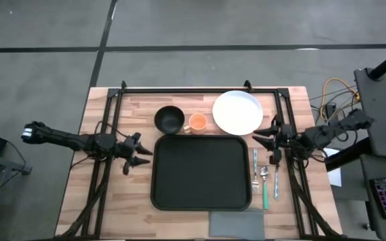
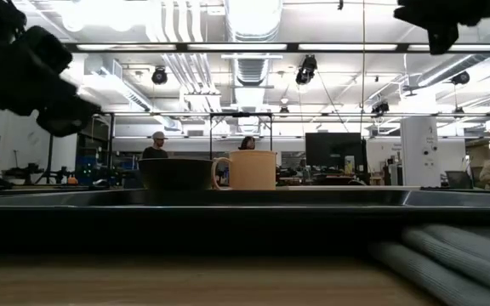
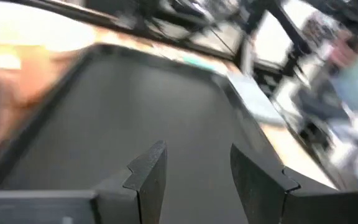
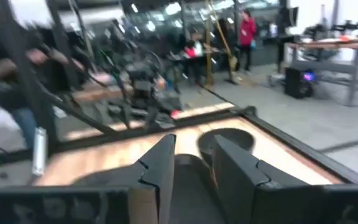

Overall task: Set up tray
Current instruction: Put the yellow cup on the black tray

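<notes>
Napkin near; tray bare. Left end effector open; right end effector part-open, empty, near plate. Grab rim squarely.

Two dark six-joint arms reach inward from opposite sides, each stretched nearly level. The left end effector holds its two dark fingers spread apart, empty; the right end effector shows fingers parted by a narrow gap, gripping nothing.
</notes>
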{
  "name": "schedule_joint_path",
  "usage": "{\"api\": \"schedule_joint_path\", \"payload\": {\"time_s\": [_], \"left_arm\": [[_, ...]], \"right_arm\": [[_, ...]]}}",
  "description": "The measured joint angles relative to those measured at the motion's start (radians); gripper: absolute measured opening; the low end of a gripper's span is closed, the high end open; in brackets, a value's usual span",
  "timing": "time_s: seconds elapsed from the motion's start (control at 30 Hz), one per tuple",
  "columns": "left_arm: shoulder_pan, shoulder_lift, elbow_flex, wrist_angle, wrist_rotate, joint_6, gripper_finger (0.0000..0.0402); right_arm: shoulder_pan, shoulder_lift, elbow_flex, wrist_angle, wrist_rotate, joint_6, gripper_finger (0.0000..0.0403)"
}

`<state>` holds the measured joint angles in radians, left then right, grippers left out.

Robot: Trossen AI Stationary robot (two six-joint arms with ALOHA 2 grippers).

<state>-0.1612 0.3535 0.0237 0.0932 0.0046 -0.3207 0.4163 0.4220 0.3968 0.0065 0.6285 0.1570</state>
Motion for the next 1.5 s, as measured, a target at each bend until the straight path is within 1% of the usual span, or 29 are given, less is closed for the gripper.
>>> {"api": "schedule_joint_path", "payload": {"time_s": [0.13, 0.2, 0.27, 0.3, 0.4, 0.47, 0.5, 0.53, 0.57, 0.63, 0.7, 0.73, 0.87, 0.97, 1.03, 1.13, 1.27, 1.5], "left_arm": [[-0.002, 0.050, 0.099, -0.007, -0.024, -0.006, 0.0158], [-0.001, 0.102, 0.176, -0.007, -0.088, 0.020, 0.0158], [-0.001, 0.178, 0.268, -0.019, -0.194, 0.064, 0.0158], [-0.001, 0.220, 0.324, -0.052, -0.270, 0.085, 0.0158], [-0.001, 0.365, 0.511, -0.211, -0.541, 0.104, 0.0158], [0.010, 0.465, 0.639, -0.340, -0.686, 0.105, 0.0158], [0.024, 0.518, 0.700, -0.403, -0.724, 0.105, 0.0158], [0.042, 0.573, 0.762, -0.453, -0.731, 0.102, 0.0158], [0.061, 0.629, 0.824, -0.499, -0.715, 0.100, 0.0158], [0.111, 0.735, 0.943, -0.588, -0.629, 0.073, 0.0158], [0.166, 0.834, 1.070, -0.643, -0.544, 0.043, 0.0158], [0.192, 0.884, 1.124, -0.687, -0.521, 0.034, 0.0158], [0.289, 1.084, 1.317, -0.865, -0.495, -0.036, 0.0158], [0.361, 1.208, 1.441, -0.975, -0.411, -0.040, 0.0158], [0.393, 1.283, 1.490, -0.992, -0.363, -0.020, 0.0158], [0.413, 1.384, 1.552, -0.993, -0.306, 0.014, 0.0158], [0.433, 1.487, 1.635, -0.995, -0.239, 0.038, 0.0158], [0.445, 1.604, 1.774, -1.021, -0.197, 0.107, 0.0158]], "right_arm": [[-0.051, 0.108, 0.114, -0.156, 0.003, 0.041, 0.0112], [-0.073, 0.161, 0.146, -0.208, 0.003, 0.055, 0.0117], [-0.096, 0.204, 0.164, -0.234, 0.013, 0.071, 0.0120], [-0.105, 0.224, 0.170, -0.237, 0.031, 0.076, 0.0122], [-0.127, 0.274, 0.173, -0.237, 0.078, 0.087, 0.0127], [-0.141, 0.298, 0.173, -0.236, 0.087, 0.102, 0.0130], [-0.148, 0.307, 0.173, -0.236, 0.087, 0.110, 0.0131], [-0.153, 0.315, 0.173, -0.236, 0.087, 0.119, 0.0132], [-0.156, 0.322, 0.173, -0.236, 0.086, 0.124, 0.0134], [-0.158, 0.333, 0.173, -0.236, 0.082, 0.122, 0.0137], [-0.157, 0.337, 0.173, -0.237, 0.082, 0.107, 0.0140], [-0.157, 0.340, 0.173, -0.236, 0.082, 0.103, 0.0142], [-0.158, 0.339, 0.173, -0.235, 0.082, 0.080, 0.0147], [-0.161, 0.333, 0.173, -0.241, 0.081, 0.059, 0.0151], [-0.162, 0.332, 0.173, -0.242, 0.082, 0.042, 0.0153], [-0.162, 0.332, 0.172, -0.243, 0.081, 0.017, 0.0157], [-0.162, 0.332, 0.172, -0.244, 0.081, -0.001, 0.0157], [-0.161, 0.333, 0.168, -0.299, 0.079, 0.020, 0.0155]]}}
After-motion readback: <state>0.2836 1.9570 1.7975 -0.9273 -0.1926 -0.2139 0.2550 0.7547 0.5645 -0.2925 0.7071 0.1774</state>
